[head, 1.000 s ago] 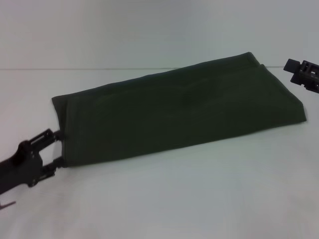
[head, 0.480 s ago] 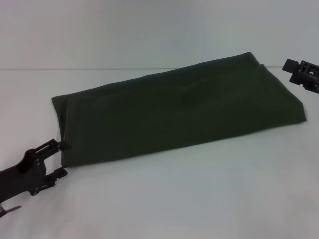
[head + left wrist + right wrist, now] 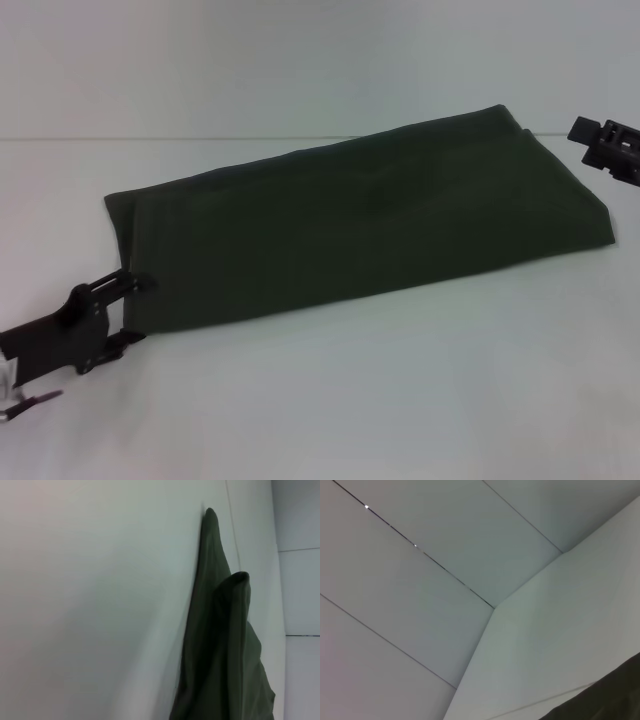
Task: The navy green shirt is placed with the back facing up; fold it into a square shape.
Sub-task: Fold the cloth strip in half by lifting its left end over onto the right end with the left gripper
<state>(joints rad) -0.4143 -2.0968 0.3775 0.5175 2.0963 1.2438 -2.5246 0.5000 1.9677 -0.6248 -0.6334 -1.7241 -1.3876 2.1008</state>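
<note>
1. Navy green shirt (image 3: 360, 225): one item, dark olive cloth, already folded into a long band. It lies flat on the white table (image 3: 400, 400), running from the near left up to the far right. No sleeves or lettering show. The left wrist view shows its layered end (image 3: 225, 650) lying on the tabletop.

2. Left gripper (image 3: 128, 308): low over the table at the shirt's near-left corner, jaws spread, one fingertip touching the cloth edge, the other just below the corner. A second ago it sat at this end; half a second ago it had moved nearer the front, its upper fingertip still at the cloth edge; now it is at the corner. Judgement: an approach to take the short end, with the crosswise fold into a square still to do.

3. Right gripper (image 3: 612, 150): hanging beside the shirt's far-right end, apart from the cloth, position unchanged across the second. Whether its jaws are spread or closed cannot be told.
</note>
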